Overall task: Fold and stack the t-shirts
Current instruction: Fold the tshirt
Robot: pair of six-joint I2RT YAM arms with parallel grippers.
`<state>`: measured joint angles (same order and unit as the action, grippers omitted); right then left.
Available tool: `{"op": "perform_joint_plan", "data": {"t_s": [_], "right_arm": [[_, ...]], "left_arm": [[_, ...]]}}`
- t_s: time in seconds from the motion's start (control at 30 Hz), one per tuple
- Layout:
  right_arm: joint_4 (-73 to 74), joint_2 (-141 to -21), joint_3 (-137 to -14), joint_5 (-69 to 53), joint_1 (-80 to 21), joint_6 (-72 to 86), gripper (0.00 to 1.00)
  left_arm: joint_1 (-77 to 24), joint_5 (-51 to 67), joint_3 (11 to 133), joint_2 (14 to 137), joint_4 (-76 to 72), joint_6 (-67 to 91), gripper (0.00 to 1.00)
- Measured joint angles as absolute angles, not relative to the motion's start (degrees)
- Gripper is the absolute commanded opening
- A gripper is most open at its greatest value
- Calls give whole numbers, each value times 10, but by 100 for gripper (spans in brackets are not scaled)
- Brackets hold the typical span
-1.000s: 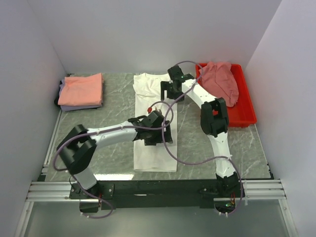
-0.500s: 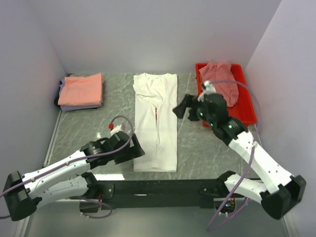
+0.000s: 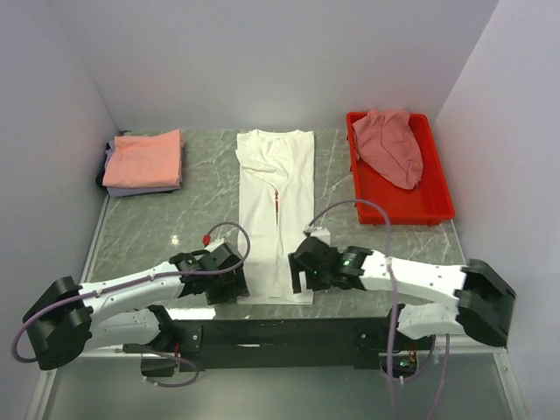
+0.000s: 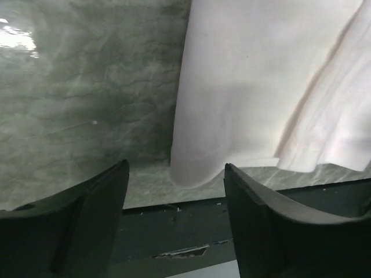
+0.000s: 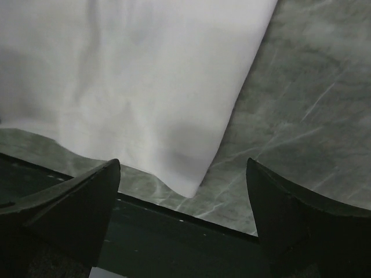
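The white t-shirt [image 3: 278, 210] lies as a long narrow strip down the middle of the table, sides folded in. My left gripper [image 3: 238, 287] is open and empty just above its near left corner [image 4: 194, 174]. My right gripper [image 3: 300, 278] is open and empty just above its near right corner [image 5: 194, 182]. A folded salmon-orange tee [image 3: 144, 157] lies on a lavender one [image 3: 144, 187] at the back left. A dusty-pink tee [image 3: 391, 144] lies crumpled in the red tray [image 3: 437, 208].
The table's near edge and the dark base rail [image 3: 280, 332] run just below both grippers. White walls close in the left, back and right sides. The red tray stands at the back right.
Both arms have swung back from the shirt's middle and far end to its near hem. Each gripper now hovers at one near corner. The shirt has not moved.
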<state>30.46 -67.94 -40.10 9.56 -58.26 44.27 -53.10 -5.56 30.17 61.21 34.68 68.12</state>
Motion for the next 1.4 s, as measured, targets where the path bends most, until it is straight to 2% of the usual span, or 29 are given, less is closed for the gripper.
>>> {"op": "perform_joint_plan", "data": {"t_s": [0.13,0.2,0.27,0.43,0.6,0.77,0.9,1.1,1.33,1.4], "right_arm": [[328,-779,-418,123,-636,467,92],[341,-823,-437,132,-654,473,90],[349,-849,-453,141,-663,479,88],[354,-865,-466,145,-670,492,81],[357,-865,-465,142,-670,504,77],[363,-852,-453,143,-671,521,75],[375,-828,-433,143,-671,534,63],[371,-811,-415,139,-672,548,54],[360,-786,-394,132,-672,545,40],[354,-776,-384,126,-672,543,32]], "left_arm": [[-531,-34,295,644,319,680,59],[-532,-25,291,648,303,679,42],[-532,-20,286,654,295,679,33],[-532,-13,281,655,289,680,26],[-532,-14,280,655,293,682,7],[-532,-14,281,655,295,684,2],[-532,-15,281,654,300,689,1],[-533,-16,280,650,310,699,1],[-533,-16,275,639,317,704,1],[-533,-16,273,633,323,705,1]]}}
